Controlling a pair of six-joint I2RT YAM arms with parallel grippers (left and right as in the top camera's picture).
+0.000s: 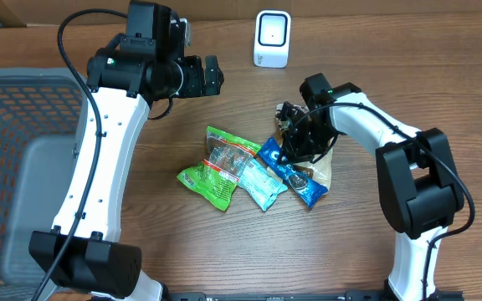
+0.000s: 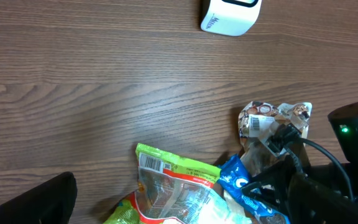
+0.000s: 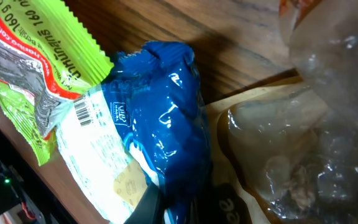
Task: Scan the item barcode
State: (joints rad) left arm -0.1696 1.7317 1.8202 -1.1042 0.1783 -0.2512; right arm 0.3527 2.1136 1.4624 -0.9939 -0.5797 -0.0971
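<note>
A blue snack packet (image 3: 166, 118) lies in a small heap of packets mid-table, and it also shows from above as the blue snack packet (image 1: 298, 177). My right gripper (image 1: 293, 153) is down on it, shut on the packet's blue film at the lower edge of the right wrist view (image 3: 191, 208). The white barcode scanner (image 1: 272, 38) stands at the back of the table, well away from the heap. My left gripper (image 1: 210, 75) hovers open and empty left of the scanner. Two dark fingers show in the left wrist view.
A green packet (image 1: 214, 170) and a teal-and-white packet (image 1: 260, 184) with a barcode (image 3: 87, 111) lie left of the blue one. A clear-and-brown bag (image 1: 323, 165) lies under the right gripper. A grey mesh basket (image 1: 19, 159) fills the left edge.
</note>
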